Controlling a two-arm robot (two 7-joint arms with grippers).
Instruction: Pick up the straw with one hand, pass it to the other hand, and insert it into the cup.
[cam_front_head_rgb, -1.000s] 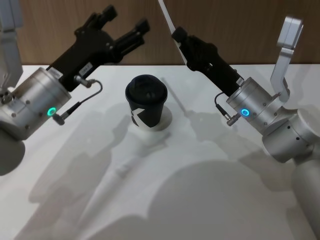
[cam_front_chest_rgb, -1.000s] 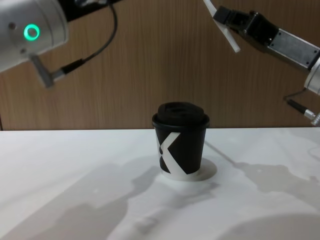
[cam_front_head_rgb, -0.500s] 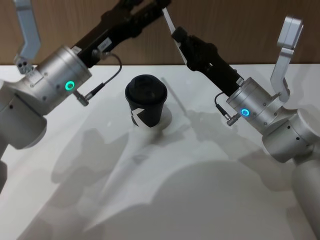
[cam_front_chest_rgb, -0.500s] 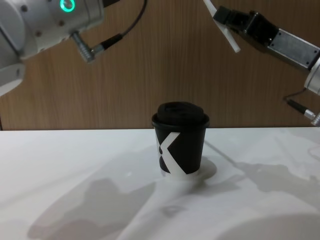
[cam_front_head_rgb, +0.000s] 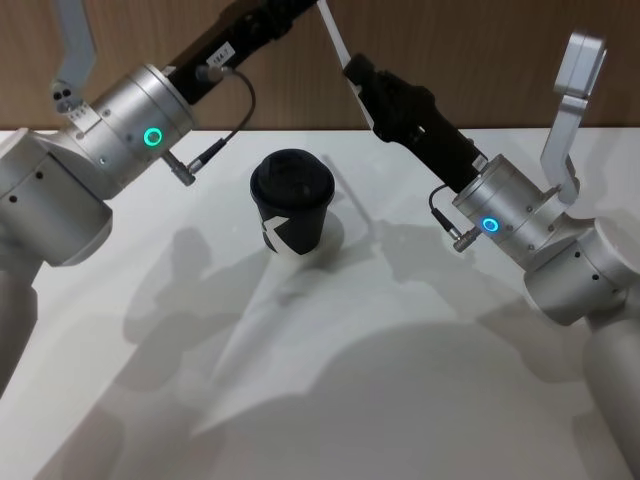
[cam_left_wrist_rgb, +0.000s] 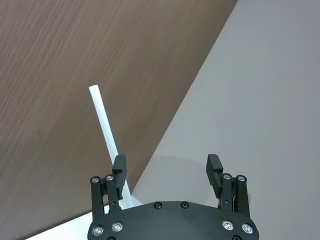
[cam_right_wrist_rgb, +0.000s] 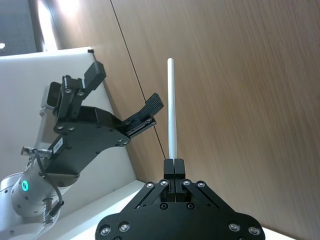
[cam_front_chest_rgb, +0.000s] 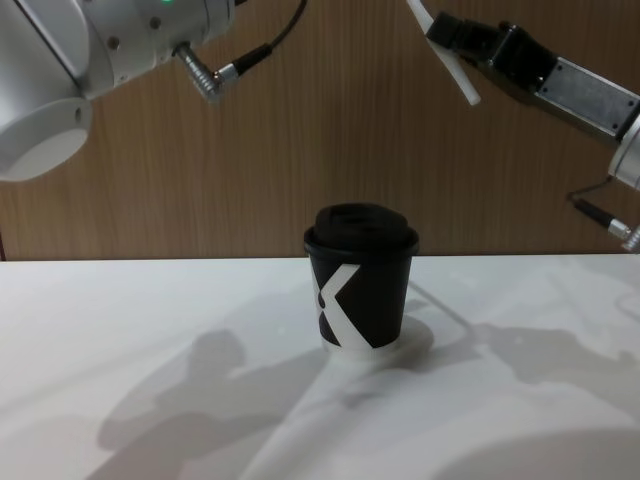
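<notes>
White tabletop (cam_front_head_rgb: 400, 400) under black cup (cam_front_head_rgb: 292, 205); wood-grain wall (cam_front_head_rgb: 500, 60) behind

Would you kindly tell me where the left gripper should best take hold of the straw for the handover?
Probably the long free stretch of the straw beyond the right gripper, which is shut on it near one end. The left gripper, open, should come from the side, fingers straddling the thin shaft crosswise.

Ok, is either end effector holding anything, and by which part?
The right end effector pinches the thin white drinking straw near its lower end, most of it sticking up. The left end effector is open, holding nothing.
</notes>
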